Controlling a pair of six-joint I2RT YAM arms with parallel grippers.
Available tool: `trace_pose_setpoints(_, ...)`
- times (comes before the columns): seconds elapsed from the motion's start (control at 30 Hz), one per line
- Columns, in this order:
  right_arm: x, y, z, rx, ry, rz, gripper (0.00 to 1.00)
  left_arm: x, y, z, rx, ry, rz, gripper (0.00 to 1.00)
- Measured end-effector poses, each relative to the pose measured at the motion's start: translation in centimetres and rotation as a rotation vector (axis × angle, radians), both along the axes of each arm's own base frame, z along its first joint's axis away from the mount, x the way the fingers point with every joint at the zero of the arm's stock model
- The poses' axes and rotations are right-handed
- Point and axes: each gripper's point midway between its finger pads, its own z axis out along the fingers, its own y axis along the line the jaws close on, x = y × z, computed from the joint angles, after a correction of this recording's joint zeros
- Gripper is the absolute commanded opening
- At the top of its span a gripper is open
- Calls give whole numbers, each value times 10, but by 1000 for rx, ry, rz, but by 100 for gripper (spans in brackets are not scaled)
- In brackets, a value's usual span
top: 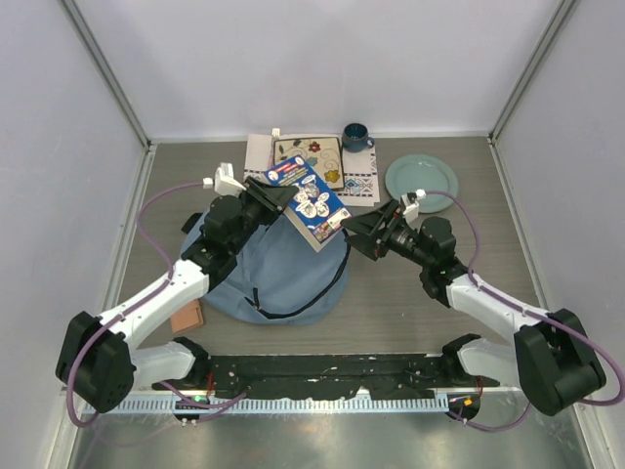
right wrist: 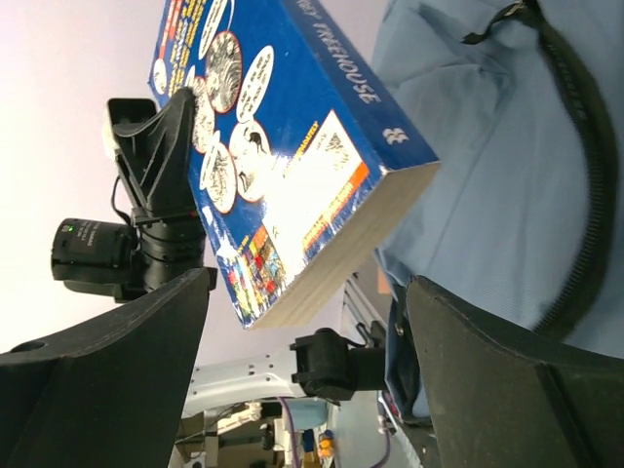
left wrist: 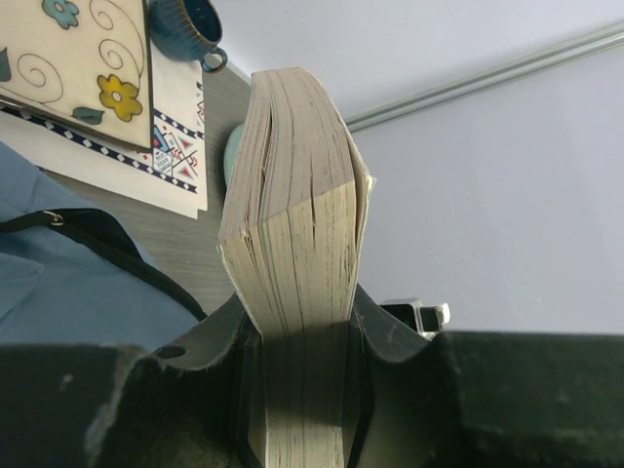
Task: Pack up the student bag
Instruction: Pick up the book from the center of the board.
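My left gripper (top: 270,195) is shut on a thick book (top: 311,199) with a blue cover, holding it in the air over the far edge of the light-blue student bag (top: 278,278). In the left wrist view the book's page edge (left wrist: 297,234) stands clamped between the jaws of the left gripper (left wrist: 297,390). My right gripper (top: 356,231) is open at the bag's right side, close to the book's free corner. The right wrist view shows the book (right wrist: 292,146) ahead of the wide-apart fingers (right wrist: 117,380) of the right gripper (right wrist: 307,292), the bag (right wrist: 507,166) at right.
A white patterned mat (top: 317,161) lies behind the bag, with a dark blue mug (top: 354,135) and a pale green plate (top: 421,179) to its right. A small brown object (top: 186,316) lies by the left arm. Grey walls enclose the table.
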Motion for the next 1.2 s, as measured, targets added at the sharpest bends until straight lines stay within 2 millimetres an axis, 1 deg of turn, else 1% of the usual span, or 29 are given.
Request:
trace_pose_setpoints(0.07, 1, 8, 3, 33, 0, 7, 87, 1, -1, 0, -12, 1, 0, 0)
trace_pose_setpoints(0.23, 1, 25, 5, 79, 14, 26, 88, 2, -5, 9, -53, -24, -6, 0)
trace_pose_setpoints(0.37, 2, 36, 12, 139, 17, 35, 87, 1, -9, 16, -83, -44, -19, 0)
trace_pose_setpoints(0.47, 7, 42, 18, 173, 19, 34, 87, 1, -12, 18, -100, -57, -29, 0)
trace_pose_setpoints(0.5, 9, 43, 21, 182, 15, 31, 84, 1, -13, 18, -103, -59, -34, 0)
trace_pose_setpoints(0.53, 11, 44, 24, 192, 10, 26, 74, 1, -13, 17, -106, -59, -36, 0)
trace_pose_setpoints(0.6, 13, 45, 33, 215, -6, 17, 64, 1, -14, 13, -105, -53, -41, 0)
trace_pose_setpoints(0.63, 14, 44, 36, 223, -11, 10, 54, 1, -14, 13, -114, -51, -38, 0)
trace_pose_setpoints(0.67, 16, 44, 37, 230, -10, 3, 49, 1, -13, 15, -124, -55, -35, 0)
trace_pose_setpoints(0.7, 16, 43, 38, 231, -14, -2, 40, 1, -13, 17, -130, -60, -35, 0)
trace_pose_setpoints(0.73, 17, 43, 39, 235, -13, -8, 34, 1, -13, 20, -141, -68, -35, 0)
trace_pose_setpoints(0.8, 18, 42, 41, 247, -12, -15, 22, 2, -13, 23, -148, -79, -34, 0)
trace_pose_setpoints(0.83, 19, 42, 44, 257, -15, -17, 19, 2, -13, 23, -148, -79, -33, 1)
trace_pose_setpoints(0.87, 19, 42, 46, 263, -18, -18, 15, 2, -13, 23, -149, -81, -34, 2)
trace_pose_setpoints(0.9, 19, 42, 46, 263, -19, -19, 8, 3, -13, 23, -148, -82, -36, 5)
trace_pose_setpoints(0.97, 20, 41, 44, 258, -14, -25, 2, 4, -14, 20, -143, -77, -45, 23)
trace_pose_setpoints(1.0, 20, 41, 44, 254, -8, -30, 1, 4, -15, 19, -137, -72, -52, 38)
trace_pose_setpoints(1.03, 21, 40, 43, 249, -8, -36, 1, 5, -17, 18, -130, -68, -61, 63)
trace_pose_setpoints(1.07, 21, 39, 43, 239, -9, -46, 1, 6, -19, 17, -114, -65, -72, 74)
trace_pose_setpoints(1.1, 20, 36, 44, 225, -18, -57, 1, 5, -22, 15, -74, -64, -100, 92)
trace_pose_setpoints(1.13, 19, 33, 46, 204, -36, -69, 1, 1, -28, 13, -38, -57, -137, 99)
trace_pose_setpoints(1.2, 15, 26, 49, 152, -66, -98, 1, -6, -36, 6, 35, -44, -199, 100)
